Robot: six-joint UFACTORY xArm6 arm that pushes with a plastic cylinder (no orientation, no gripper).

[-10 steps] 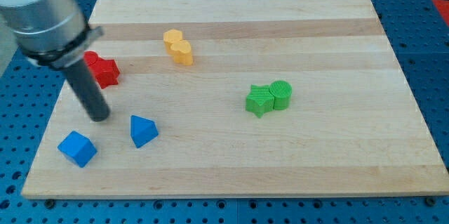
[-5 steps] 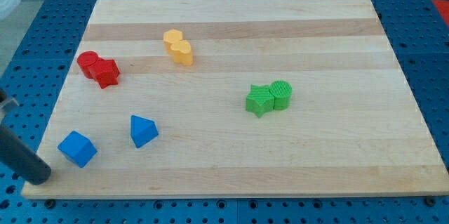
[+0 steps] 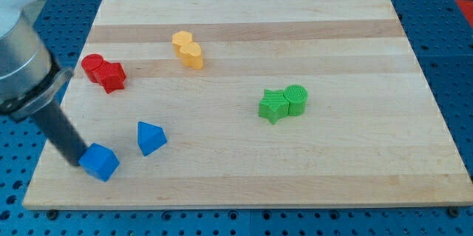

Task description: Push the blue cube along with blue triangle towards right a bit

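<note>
The blue cube (image 3: 100,163) lies near the board's lower left corner. The blue triangle (image 3: 151,137) lies up and to the right of it, a small gap apart. My tip (image 3: 74,158) is on the board, pressed against the cube's left side. The dark rod rises from it up and to the left, toward the grey arm body at the view's left edge.
A red cylinder and red block (image 3: 103,72) sit together at the left. Two yellow blocks (image 3: 188,49) sit at the upper middle. A green star (image 3: 273,105) and green cylinder (image 3: 296,100) sit touching at the middle right. The wooden board (image 3: 244,14) lies on a blue pegboard.
My tip swung from above the cube, out to the board's lower left corner, then back in against the cube's left side. The blue cube has slid right, nearer the triangle.
</note>
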